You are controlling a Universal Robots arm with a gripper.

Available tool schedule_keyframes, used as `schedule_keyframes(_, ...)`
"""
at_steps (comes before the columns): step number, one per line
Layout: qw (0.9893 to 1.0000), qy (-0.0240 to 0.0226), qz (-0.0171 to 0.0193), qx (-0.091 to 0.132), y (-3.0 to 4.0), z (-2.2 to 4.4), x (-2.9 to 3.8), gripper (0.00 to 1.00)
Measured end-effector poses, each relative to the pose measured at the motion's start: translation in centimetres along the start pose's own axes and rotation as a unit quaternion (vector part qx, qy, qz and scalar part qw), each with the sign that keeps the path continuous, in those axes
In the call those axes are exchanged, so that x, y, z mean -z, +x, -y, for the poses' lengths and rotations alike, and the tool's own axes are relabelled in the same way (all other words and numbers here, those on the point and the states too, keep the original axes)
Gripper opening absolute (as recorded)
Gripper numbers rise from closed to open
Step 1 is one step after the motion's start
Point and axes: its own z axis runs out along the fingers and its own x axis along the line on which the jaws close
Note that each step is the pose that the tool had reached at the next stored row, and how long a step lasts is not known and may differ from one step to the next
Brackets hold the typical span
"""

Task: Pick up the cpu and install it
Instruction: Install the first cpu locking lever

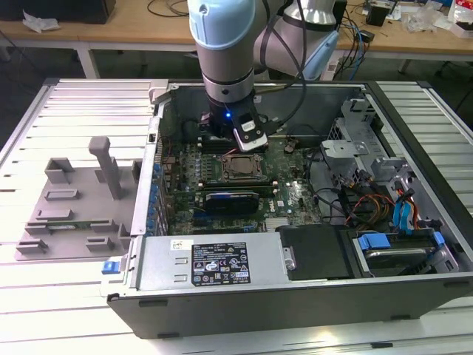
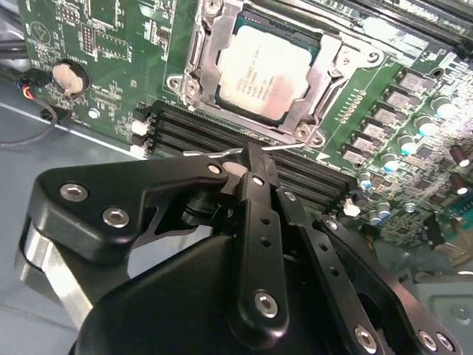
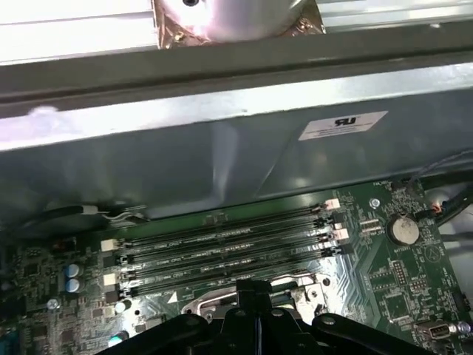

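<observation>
One cpu (image 2: 267, 72) just beyond tool (image 2: 255, 159)

Slatted white worktable (image 1: 44, 310) — cluttered wooden benches (image 1: 111, 29) behind.

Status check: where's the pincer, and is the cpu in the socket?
Pincer shut, empty, hovering at the socket edge over the memory slots. Cpu seated in the socket frame. Nothing blocking.
</observation>
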Motion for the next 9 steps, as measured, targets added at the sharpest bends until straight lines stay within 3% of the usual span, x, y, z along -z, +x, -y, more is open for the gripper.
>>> schedule_keyframes(3, 1.0000, 0.0070, 0.0026, -0.004, -0.03, -0.84, -0.65, 0.11)
schedule_keyframes(6, 0.9999, 0.0134, 0.0050, -0.008, -0.17, -0.93, -0.96, 0.11)
schedule_keyframes(9, 0.9998, 0.0140, 0.0054, -0.009, -0.19, -0.98, -1.03, 0.11)
